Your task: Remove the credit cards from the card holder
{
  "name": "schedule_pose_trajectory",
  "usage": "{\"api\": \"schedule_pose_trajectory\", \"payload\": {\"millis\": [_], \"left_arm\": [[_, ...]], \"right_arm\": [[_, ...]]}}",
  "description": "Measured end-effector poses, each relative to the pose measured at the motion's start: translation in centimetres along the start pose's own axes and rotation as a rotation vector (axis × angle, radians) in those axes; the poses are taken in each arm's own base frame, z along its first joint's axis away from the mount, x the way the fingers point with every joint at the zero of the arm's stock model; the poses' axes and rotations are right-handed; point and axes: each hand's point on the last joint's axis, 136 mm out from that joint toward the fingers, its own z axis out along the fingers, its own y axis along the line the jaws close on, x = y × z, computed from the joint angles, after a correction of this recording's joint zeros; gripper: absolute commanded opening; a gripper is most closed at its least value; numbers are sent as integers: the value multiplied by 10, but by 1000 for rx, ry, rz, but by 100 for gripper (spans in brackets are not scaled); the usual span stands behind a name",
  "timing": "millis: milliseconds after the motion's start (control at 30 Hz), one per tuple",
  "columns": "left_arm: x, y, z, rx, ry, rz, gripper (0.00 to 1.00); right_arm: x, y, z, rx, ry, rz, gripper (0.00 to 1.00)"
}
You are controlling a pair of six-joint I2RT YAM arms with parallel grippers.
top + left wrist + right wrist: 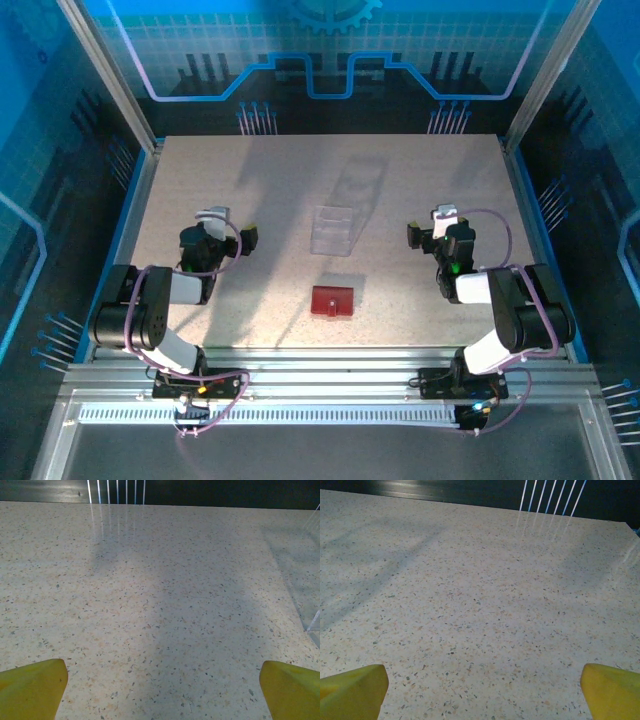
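On the left side of the table (250, 165), my left pincer (243, 238) hangs above the bare speckled surface. Its jaws are spread wide w/ nothing btw them, so it is released. From the left wrist cam, its yellow fingertips (32, 690) sit in the two bottom corners w/ only table surface between them. At the right edge of that view I see a corner of the clear plastic box (314, 622).

Going to the middle, approx. halfway btw my two arms, the clear plastic box stands on the table. Just nearer to my bases lies the card holder (332, 300), red, flat on the table, w/ a small tab on its near edge. It is apart from the box and well apart from both pincers. It looks folded shut. What is inside it I cannot tell from above.

On the right side, my right pincer (424, 233) is also released, jaws wide and grasping nothing. From the right wrist cam its fingertips (610, 692) are in the bottom corners, w/ speckled table btw them and a grey shadow across the left part.
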Motion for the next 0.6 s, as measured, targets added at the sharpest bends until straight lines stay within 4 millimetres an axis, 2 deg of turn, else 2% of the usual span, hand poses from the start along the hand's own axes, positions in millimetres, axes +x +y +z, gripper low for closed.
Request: {"api": "schedule_pose_trajectory", "payload": {"millis": [367,600], "left_arm": [[0,0,0,-3,0,0,99],[1,13,1,-75,11,-15,99]], "right_arm": [[0,0,0,0,0,0,100],[0,0,0,0,0,0,100]]}}
